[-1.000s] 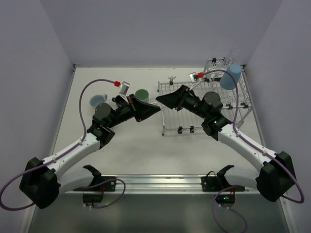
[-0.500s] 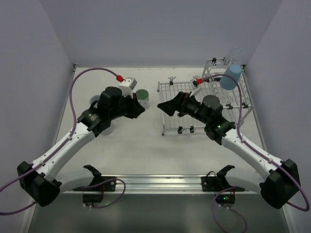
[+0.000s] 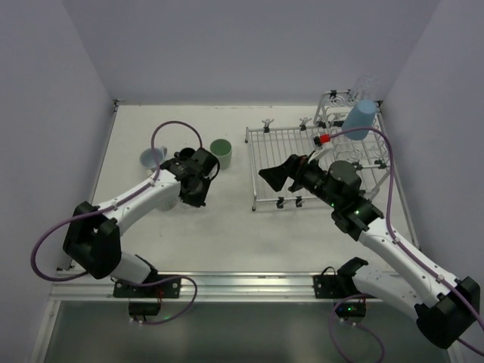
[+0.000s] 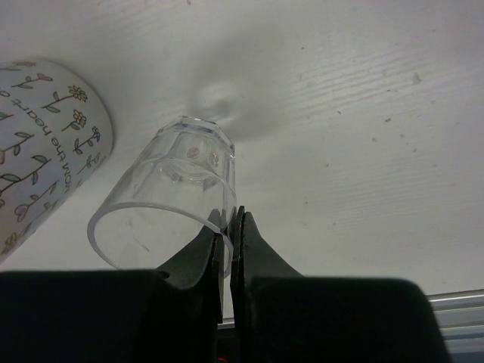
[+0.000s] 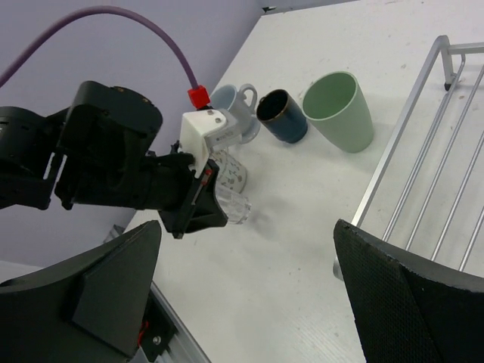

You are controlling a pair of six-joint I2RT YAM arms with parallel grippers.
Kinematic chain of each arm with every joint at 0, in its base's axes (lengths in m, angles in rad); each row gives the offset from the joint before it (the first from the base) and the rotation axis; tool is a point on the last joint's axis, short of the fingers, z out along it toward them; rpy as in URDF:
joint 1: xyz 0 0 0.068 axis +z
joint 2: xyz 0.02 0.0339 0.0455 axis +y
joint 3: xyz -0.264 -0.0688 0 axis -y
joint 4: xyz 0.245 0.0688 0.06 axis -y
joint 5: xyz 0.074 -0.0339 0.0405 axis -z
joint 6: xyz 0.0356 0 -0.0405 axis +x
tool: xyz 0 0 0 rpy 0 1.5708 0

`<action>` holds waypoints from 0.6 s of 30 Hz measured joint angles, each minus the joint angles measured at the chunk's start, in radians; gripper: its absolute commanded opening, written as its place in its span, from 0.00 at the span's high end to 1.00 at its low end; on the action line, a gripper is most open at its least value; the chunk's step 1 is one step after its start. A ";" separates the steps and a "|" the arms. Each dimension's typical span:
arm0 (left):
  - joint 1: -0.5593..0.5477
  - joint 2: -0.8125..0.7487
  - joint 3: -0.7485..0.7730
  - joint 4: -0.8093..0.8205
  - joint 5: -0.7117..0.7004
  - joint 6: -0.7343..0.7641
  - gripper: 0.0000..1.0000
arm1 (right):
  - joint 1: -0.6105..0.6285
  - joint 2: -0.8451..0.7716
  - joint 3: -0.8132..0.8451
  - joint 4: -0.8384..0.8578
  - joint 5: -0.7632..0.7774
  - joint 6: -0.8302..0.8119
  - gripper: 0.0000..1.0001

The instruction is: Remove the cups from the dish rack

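Dish rack (image 3: 302,162): silver wire, standing on the right half of the worktop (image 3: 227,227), flat grid section toward the left and raised slotted section at its far right end. Light blue tumbler (image 3: 359,119): mouth down on the raised section of the rack. Second clear glass (image 3: 368,82): faint, at the far right corner of the rack, behind the light blue tumbler. Right hand (image 3: 274,175): fingers spread wide with nothing between them, hanging over the near left part of the rack's flat grid and pointing away from the rack to the left. Pale green tumbler (image 3: 221,153): upright on the worktop just left of the rack, off it. Dark blue mug (image 5: 281,116): on the worktop next to the green tumbler, on the side away from the rack. Pale handled cup (image 3: 153,157): further left again, well apart from the rack. Flower-printed cup (image 4: 45,144): whitish, near the handled cup and touching or nearly touching the clear glass. Clear glass (image 4: 170,193): off the rack, well to its left, mouth toward the wrist camera and base toward the worktop; whether the base rests on the surface cannot be told. Left hand (image 4: 229,227): fingers pressed together on the rim wall of the clear glass, one inside and one outside.
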 measured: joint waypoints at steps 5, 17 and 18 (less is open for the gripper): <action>-0.003 0.086 0.001 0.003 -0.013 0.029 1.00 | 0.000 -0.003 -0.001 -0.011 0.006 -0.012 0.01; -0.008 0.206 0.095 0.008 -0.048 0.099 0.98 | 0.000 0.003 -0.002 -0.016 0.007 -0.018 0.01; -0.007 0.214 0.097 0.008 -0.053 0.104 0.98 | 0.000 0.003 -0.002 -0.016 0.007 -0.019 0.01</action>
